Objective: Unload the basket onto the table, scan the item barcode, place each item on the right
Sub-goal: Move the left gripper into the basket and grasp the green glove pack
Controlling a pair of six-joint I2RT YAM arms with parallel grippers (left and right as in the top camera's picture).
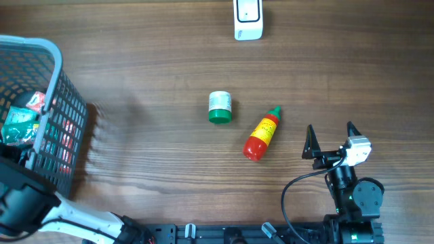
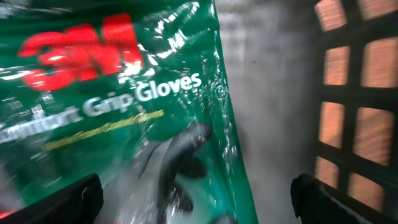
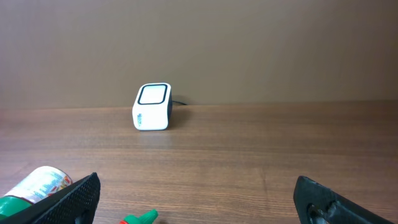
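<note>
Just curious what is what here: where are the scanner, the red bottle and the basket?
scanner [image 1: 247,27], overhead view, its white body.
red bottle [image 1: 263,131], overhead view, its yellow label.
basket [image 1: 71,122], overhead view, its mesh side.

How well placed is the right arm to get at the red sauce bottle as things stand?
Probably yes: the right tool stands open just beside the red sauce bottle, with only bare table between them and nothing blocking.

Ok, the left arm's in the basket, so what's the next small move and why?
Probably lower the left end effector onto the green glove packet and close. It stands open right over the packet inside the basket, with nothing held yet. The scanner stands well outside the basket, so an item must be picked first.
</note>
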